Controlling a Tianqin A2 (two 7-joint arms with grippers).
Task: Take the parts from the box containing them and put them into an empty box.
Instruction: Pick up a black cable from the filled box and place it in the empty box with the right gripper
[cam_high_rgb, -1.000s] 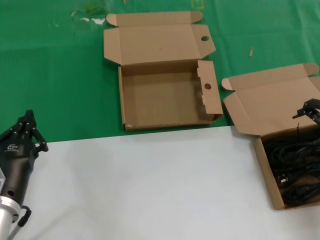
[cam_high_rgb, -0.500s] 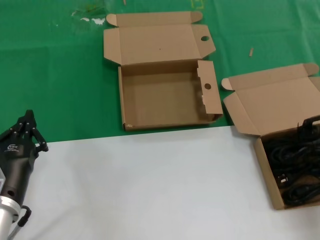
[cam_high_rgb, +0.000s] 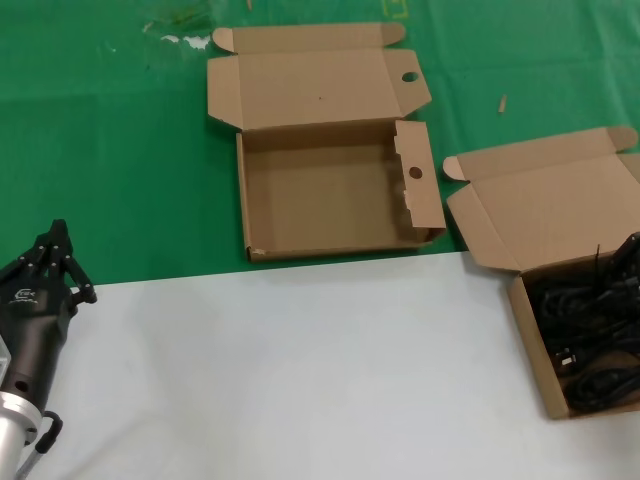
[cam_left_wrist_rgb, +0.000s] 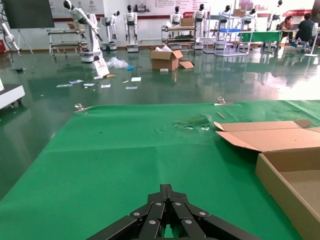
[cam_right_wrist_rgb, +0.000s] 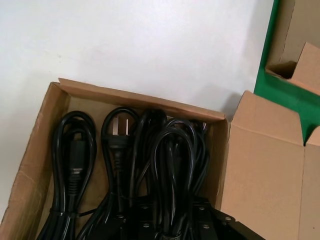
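The right pincer (cam_high_rgb: 632, 250) has sunk among the power cords (cam_right_wrist_rgb: 150, 170); its grip state is unclear. Left pincer (cam_high_rgb: 50, 262) parked, clenched.

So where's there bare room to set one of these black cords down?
The wide brown cardboard box with round holes in its flaps has a bare floor. Bare white tabletop runs between the left gripper and the plain-lidded cardboard box. That box is crowded with black coiled power cords, right gripper over them.
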